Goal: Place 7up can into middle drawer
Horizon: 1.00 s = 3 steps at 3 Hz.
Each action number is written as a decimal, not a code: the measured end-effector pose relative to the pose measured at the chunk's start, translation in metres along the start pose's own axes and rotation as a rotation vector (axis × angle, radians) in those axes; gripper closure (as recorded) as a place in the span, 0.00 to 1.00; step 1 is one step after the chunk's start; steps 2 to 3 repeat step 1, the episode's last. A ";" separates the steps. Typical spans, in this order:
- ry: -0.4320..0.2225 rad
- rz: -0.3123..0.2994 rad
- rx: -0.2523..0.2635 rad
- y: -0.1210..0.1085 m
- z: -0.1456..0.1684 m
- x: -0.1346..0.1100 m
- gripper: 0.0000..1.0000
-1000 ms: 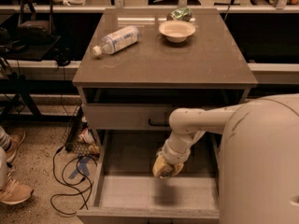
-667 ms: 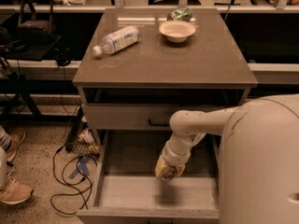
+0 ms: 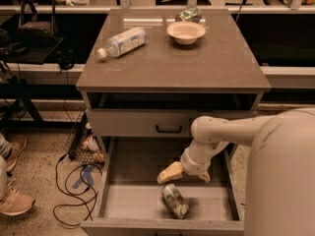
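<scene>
The 7up can [image 3: 174,200] lies on its side on the floor of the middle drawer [image 3: 130,200], close to the drawer's front wall and a little right of its centre. I judge it light, thin-walled and slick, easy to dent under a hard squeeze and ready to roll on that flat floor. If I had to take it again, I would close across the middle of its body, not its ends. The gripper [image 3: 183,179] hangs just above the can, within the drawer's open span, its two pale fingers spread apart and holding nothing. To my eye the placing looks done. Directly above the drawer sits a shut drawer front [image 3: 133,124] with a black handle [image 3: 169,129]. Higher up, on the cabinet top [image 3: 172,70], lie a clear bottle [image 3: 121,42], a bowl [image 3: 186,32] and a green packet [image 3: 189,14], all well apart from the drawer.
</scene>
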<state>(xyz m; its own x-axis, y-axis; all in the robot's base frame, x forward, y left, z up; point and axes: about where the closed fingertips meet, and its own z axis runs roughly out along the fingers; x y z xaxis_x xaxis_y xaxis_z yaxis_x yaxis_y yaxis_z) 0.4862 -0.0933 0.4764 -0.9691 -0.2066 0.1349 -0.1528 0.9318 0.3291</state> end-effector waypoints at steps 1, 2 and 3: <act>-0.068 0.009 0.029 -0.052 -0.057 -0.001 0.00; -0.068 0.009 0.029 -0.052 -0.057 -0.001 0.00; -0.068 0.009 0.029 -0.052 -0.057 -0.001 0.00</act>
